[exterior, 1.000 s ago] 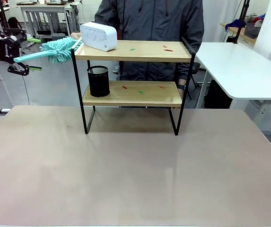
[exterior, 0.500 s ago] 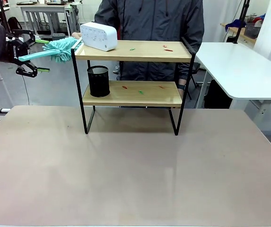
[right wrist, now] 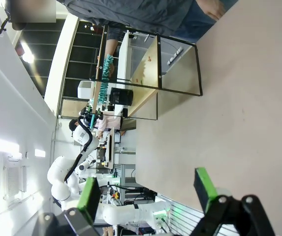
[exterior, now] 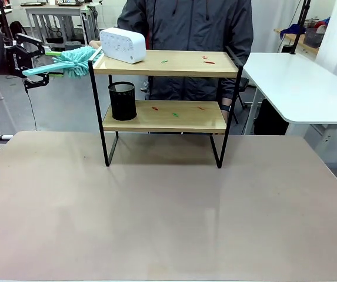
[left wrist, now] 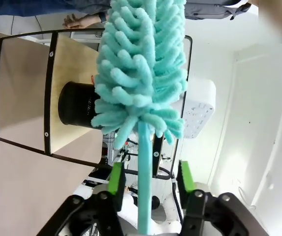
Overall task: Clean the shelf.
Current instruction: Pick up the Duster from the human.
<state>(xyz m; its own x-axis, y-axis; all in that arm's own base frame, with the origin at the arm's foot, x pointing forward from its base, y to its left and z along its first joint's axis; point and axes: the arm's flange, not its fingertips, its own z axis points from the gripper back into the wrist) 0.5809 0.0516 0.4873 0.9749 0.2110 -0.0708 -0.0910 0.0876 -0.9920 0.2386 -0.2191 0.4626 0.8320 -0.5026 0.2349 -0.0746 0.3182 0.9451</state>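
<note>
Now — shelf (exterior: 165,88) right of left jaws (exterior: 37,71) | duster (exterior: 68,61) between closing jaws

The left gripper (exterior: 39,66) has shifted toward the shelf over the last second and still sits about level with the top board of the shelf (exterior: 165,63). The teal duster (exterior: 68,61) between its closing fingers (left wrist: 115,178) has kept its tilt: its handle still slopes up toward the shelf. The fluffy head remains at the shelf's upper left corner post.
</note>
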